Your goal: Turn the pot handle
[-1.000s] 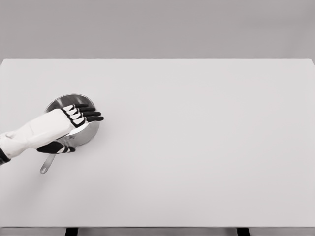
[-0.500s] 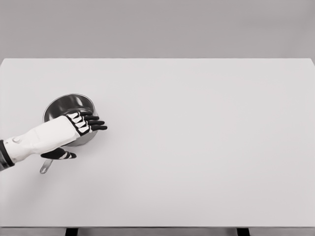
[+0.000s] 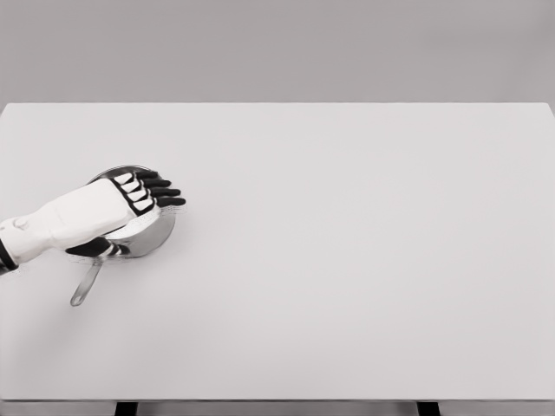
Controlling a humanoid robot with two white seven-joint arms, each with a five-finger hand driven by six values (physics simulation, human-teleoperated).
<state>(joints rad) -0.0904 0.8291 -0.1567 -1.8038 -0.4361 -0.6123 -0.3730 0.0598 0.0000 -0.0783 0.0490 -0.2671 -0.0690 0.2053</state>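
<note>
My left hand (image 3: 121, 208) lies over the pot (image 3: 147, 232), fingers spread, gripping nothing; I fear it moves over the pot without turning the handle (image 3: 87, 283)

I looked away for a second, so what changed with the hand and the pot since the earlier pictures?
The left hand dipped toward the near side of the pot half a second ago, then came back up over its middle, fingers extended, gripping nothing. The pot and its handle, pointing near-left, ended about where they began. The table is unchanged.
</note>
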